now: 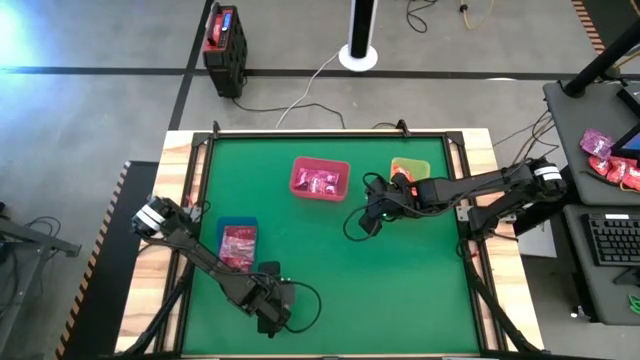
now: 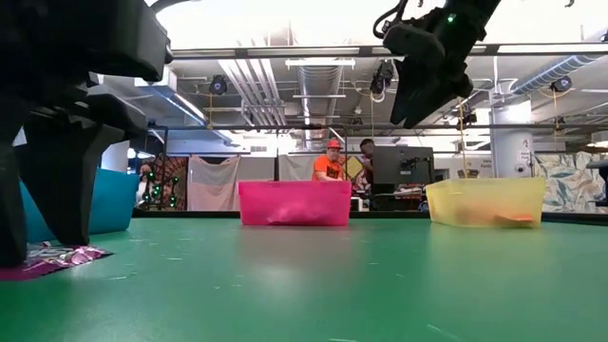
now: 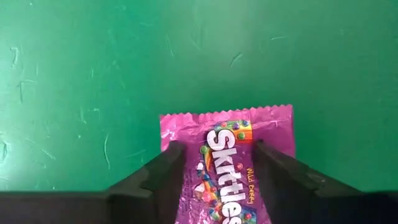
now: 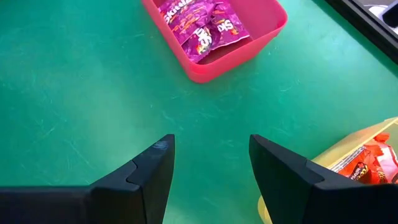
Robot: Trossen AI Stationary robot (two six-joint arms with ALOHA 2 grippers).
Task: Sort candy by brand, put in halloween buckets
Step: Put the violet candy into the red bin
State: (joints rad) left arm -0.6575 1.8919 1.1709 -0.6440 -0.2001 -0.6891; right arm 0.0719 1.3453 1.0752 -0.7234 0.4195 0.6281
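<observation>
Your left claw (image 3: 214,171) straddles the magenta Skittles packet (image 3: 227,163) flat on the counter (image 3: 93,74), fingers spread to pinch it; your right claw (image 4: 211,165) waits open between the pink bin (image 4: 261,34) and the yellow-green bin (image 4: 348,149).

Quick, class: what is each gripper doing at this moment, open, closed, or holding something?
Left gripper: open, fingers down on either side of a pink Skittles packet on the table, not clamped.
Right gripper: open, empty, above the mat between the pink bin and the green bin.

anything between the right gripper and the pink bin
No. In the right wrist view, only bare green mat lies between the open right gripper and the pink bin.
</observation>
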